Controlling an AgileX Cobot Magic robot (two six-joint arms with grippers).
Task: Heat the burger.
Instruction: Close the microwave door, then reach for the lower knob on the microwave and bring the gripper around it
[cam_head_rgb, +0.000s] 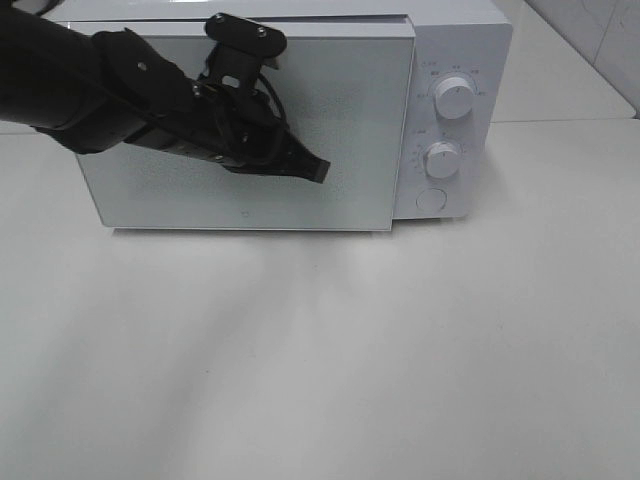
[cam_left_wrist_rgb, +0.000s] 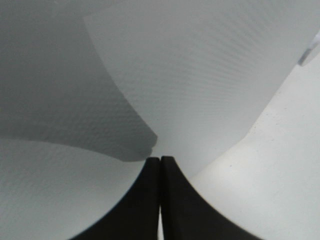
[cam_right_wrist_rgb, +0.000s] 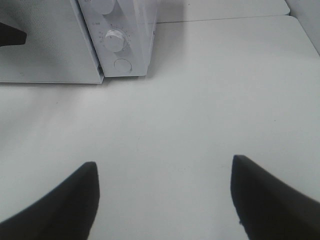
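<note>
**A:** The burger isn't visible in any view. My guess is it sits inside the microwave (cam_head_rgb: 455, 40), behind the frosted door (cam_head_rgb: 350, 90).

**B:** Nearest us, the right gripper (cam_right_wrist_rgb: 164, 161) hangs over the table (cam_right_wrist_rgb: 200, 100), jaws spread wide, holding nothing.

**A:** Further back, the left gripper (cam_head_rgb: 318, 170) is clenched on nothing, with its tip at the door panel.

**B:** If it's pushing the door home, I'd press square to the panel, toward the latch side. Then confirm the seam is flush before going for the knobs (cam_head_rgb: 455, 98).

**A:** Only the high camera shows the left forearm.

**B:** The left wrist view shows the fingertips (cam_left_wrist_rgb: 150, 170) pressed together, their shadow meeting them on the door, so contact looks likely. The right gripper appears only in its own wrist view.
</note>
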